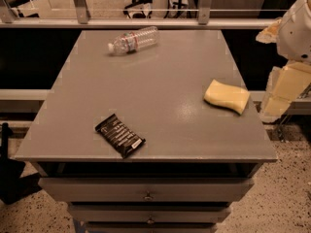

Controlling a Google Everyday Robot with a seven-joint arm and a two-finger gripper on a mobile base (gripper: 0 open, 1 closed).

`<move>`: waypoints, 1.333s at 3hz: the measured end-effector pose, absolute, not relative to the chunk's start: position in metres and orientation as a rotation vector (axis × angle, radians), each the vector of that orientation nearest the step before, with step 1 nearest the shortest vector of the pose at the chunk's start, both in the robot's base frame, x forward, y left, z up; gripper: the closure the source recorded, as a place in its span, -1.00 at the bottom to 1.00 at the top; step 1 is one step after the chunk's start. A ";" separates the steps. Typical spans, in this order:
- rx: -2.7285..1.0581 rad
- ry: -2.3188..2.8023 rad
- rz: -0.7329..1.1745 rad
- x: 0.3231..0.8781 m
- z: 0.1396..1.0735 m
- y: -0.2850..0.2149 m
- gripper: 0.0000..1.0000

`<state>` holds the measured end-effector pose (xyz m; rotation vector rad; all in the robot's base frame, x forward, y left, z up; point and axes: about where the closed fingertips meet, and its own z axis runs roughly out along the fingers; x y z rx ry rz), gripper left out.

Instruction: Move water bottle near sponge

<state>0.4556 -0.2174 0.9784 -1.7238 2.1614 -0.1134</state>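
Note:
The water bottle (132,40) lies on its side near the back edge of the grey table (146,86), slightly left of centre, white cap pointing left. The pale yellow sponge (227,95) lies near the table's right edge, far from the bottle. My gripper (276,107) hangs beyond the right edge of the table, just right of the sponge and well above it, at the end of the white and cream arm (296,28). It holds nothing that I can see.
A black snack bar wrapper (120,135) lies near the front of the table, left of centre. Drawers (146,195) sit under the tabletop. A metal railing (146,16) runs behind the table.

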 end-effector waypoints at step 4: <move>-1.657 1.622 0.128 0.696 0.982 -0.090 -1.00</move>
